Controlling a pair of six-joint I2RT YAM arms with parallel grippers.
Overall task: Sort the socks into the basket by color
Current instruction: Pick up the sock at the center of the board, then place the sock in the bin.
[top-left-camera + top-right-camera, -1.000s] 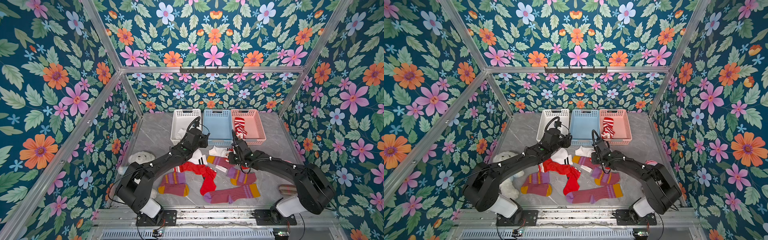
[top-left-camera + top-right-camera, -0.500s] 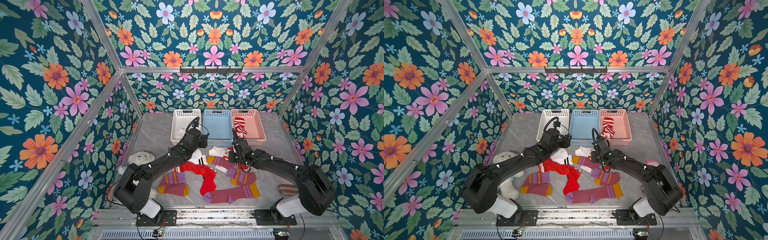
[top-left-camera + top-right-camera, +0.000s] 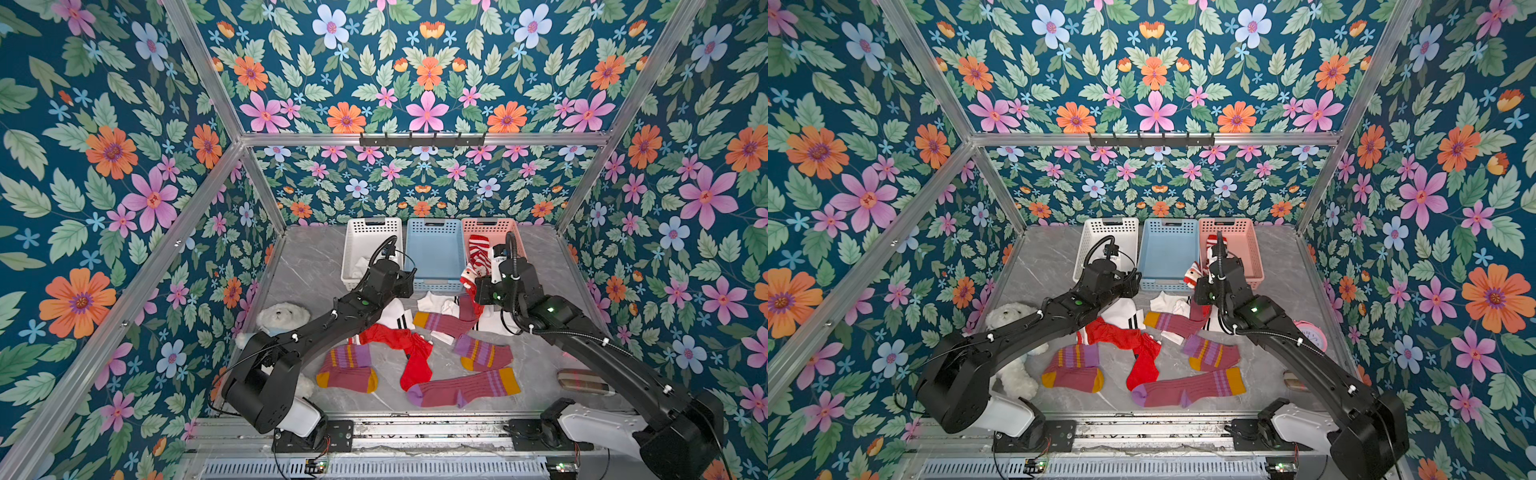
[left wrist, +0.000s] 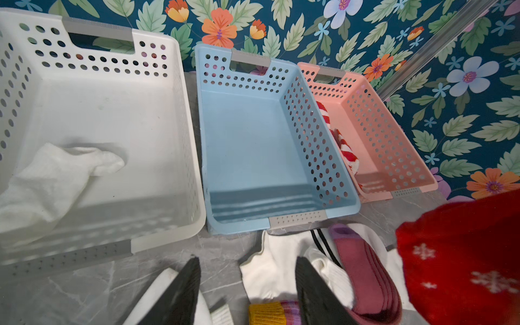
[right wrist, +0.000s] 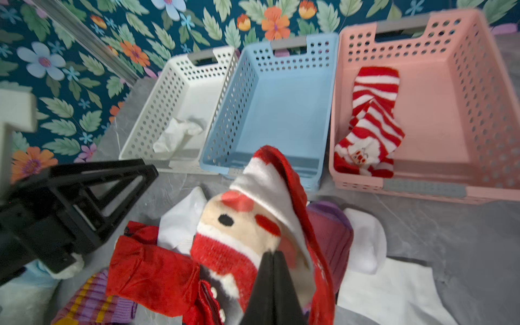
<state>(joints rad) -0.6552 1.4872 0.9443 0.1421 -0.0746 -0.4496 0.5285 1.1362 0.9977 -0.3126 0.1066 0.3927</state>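
Right wrist, pink basket (image 5: 475, 92): striped sock (image 5: 371, 112); R jaws tight on Santa sock (image 5: 247, 225), L jaws apart.

In view are three baskets (image 3: 374, 229), four maroon socks (image 3: 347, 368), one teddy bear (image 3: 280, 316) and two arms (image 3: 332, 321).

— What are the baskets made of?
— On my screen the white basket (image 4: 180, 112), blue basket (image 4: 309, 126) and pink basket (image 5: 478, 84) all look like smooth, matt plastic, with rougher grey grips.
— And the table?
— I see the table (image 3: 307, 266) as grey veined stone, smooth with a faint sheen. The frame (image 3: 291, 139) is brushed metal.
— The socks?
— All cloth. The near maroon sock (image 3: 461, 390) is ribbed knit, the Santa sock (image 5: 242, 225) looks fuzzy, and the white sock (image 4: 50, 180) is finer. The bear (image 3: 282, 316) is plush. On the left gripper (image 4: 247, 261), the fingers (image 4: 177, 292) look like matt black plastic.
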